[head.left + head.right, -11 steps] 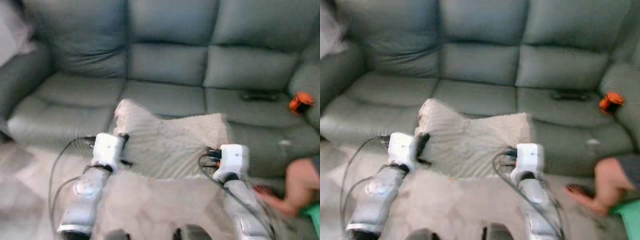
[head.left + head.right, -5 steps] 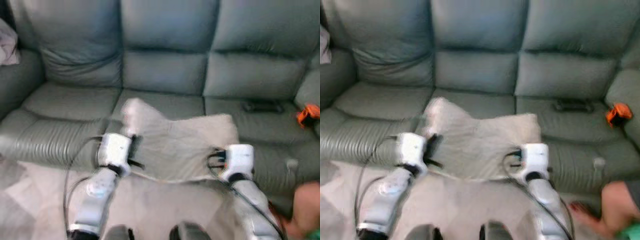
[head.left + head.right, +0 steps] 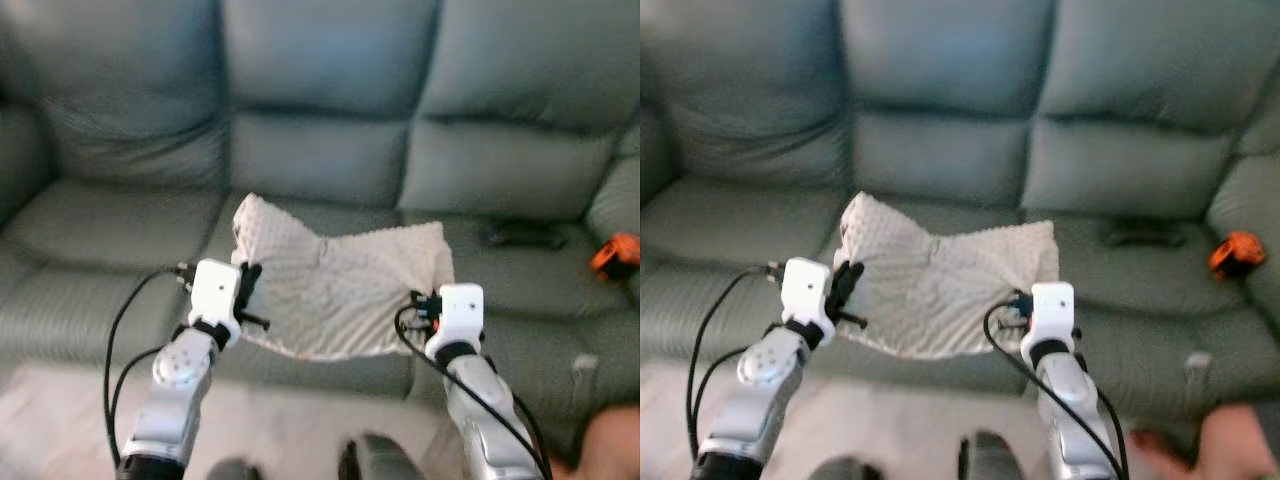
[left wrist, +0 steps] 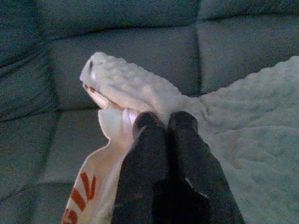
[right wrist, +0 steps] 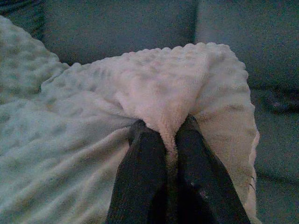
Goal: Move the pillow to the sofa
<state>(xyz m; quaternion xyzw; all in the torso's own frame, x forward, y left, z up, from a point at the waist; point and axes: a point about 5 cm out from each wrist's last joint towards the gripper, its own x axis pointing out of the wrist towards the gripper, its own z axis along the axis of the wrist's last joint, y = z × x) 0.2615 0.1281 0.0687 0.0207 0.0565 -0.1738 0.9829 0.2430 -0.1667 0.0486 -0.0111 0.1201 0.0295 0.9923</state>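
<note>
Left claw (image 4: 164, 122), right claw (image 5: 169, 131), pinching nubbly pillow (image 3: 345, 290)

Both head views are evenly and softly lit, with no glare, and the whole field is slightly blurred; the grey-green leather sofa (image 3: 320, 130) loses its seam detail and the edges smear. The wrist views are much dimmer with a bluish cast. There the cream dimpled fabric pillow (image 5: 154, 98) is the brightest area, the black fingers (image 4: 154, 158) near-silhouettes, and the background cushions murky
</note>
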